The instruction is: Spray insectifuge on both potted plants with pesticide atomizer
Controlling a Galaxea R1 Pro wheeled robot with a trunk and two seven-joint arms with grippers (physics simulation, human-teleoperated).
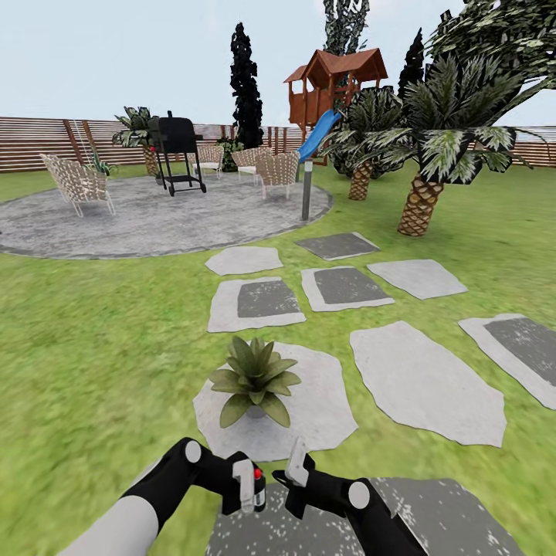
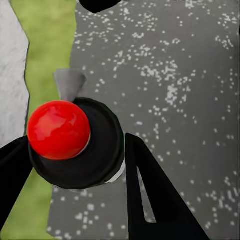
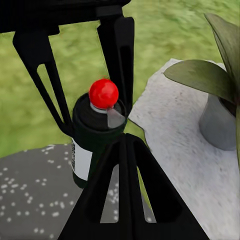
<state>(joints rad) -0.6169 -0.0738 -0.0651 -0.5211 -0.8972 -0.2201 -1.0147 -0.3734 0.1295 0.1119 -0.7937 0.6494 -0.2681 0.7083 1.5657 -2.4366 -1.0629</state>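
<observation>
The pesticide atomizer (image 1: 255, 486) is pinched between the jaws of the left gripper (image 1: 245, 488) and held upright, low in front of the robot above a dark paver (image 2: 165, 100), presumably so the nozzle can be aimed. Its long axis is vertical, red cap (image 3: 103, 93) on top; the grey nozzle (image 3: 116, 118) is turned toward the right gripper. The right gripper (image 1: 297, 472) is held just beside the bottle; its fingers are closed.
</observation>
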